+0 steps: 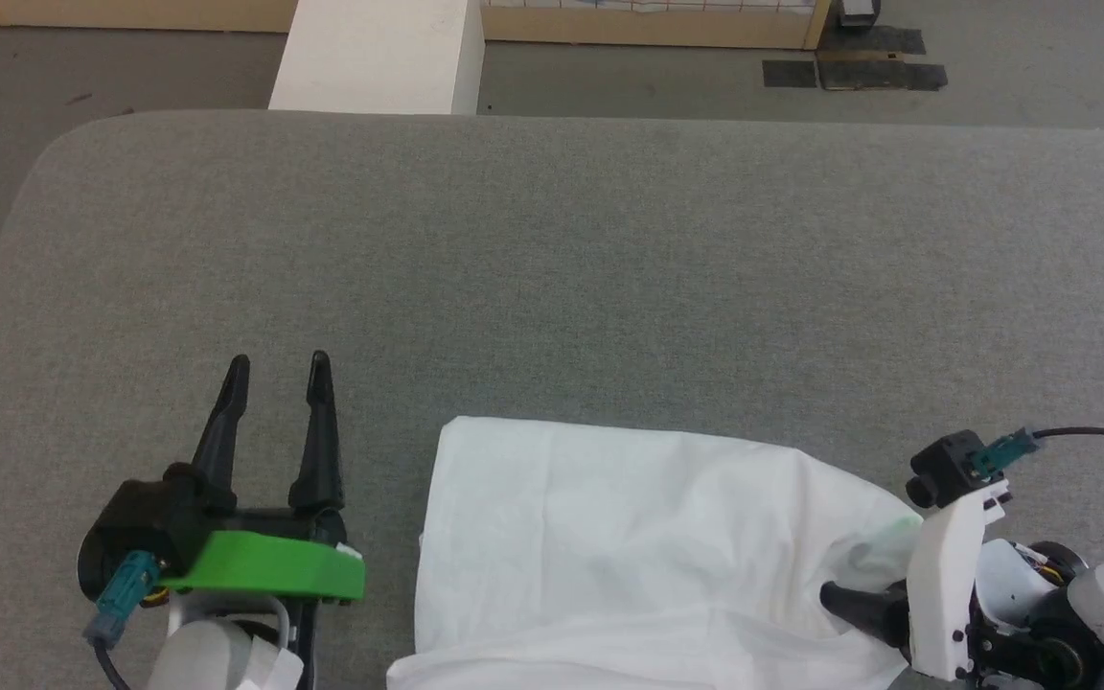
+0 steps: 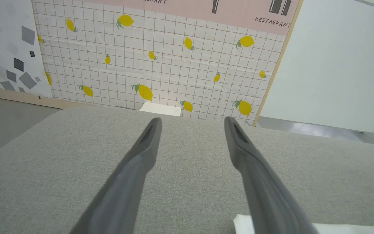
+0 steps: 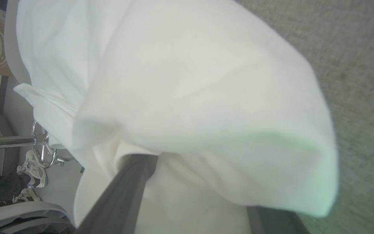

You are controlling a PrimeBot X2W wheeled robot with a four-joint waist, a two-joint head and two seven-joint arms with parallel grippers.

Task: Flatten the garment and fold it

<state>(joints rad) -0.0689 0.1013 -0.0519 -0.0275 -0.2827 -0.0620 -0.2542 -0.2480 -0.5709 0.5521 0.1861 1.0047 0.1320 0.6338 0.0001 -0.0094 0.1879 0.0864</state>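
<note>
On grey bench [image 1: 552,240], at near edge, right of centre: crumpled white shirt [image 1: 629,537]. Beside its left side, left jaws wide apart, holding nothing. Right jaws wide too, one tip buried under shirt's right edge, the other on top.

the word "restaurant" is printed on the pink wall band [image 2: 187,8].

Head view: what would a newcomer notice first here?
The white garment stands out most, lying rumpled at the near edge of the grey padded table. The right gripper reaches into its bunched right end; the right wrist view shows its fingers spread wide with cloth draped over one of them. The left gripper is open above bare table, just left of the garment.
</note>
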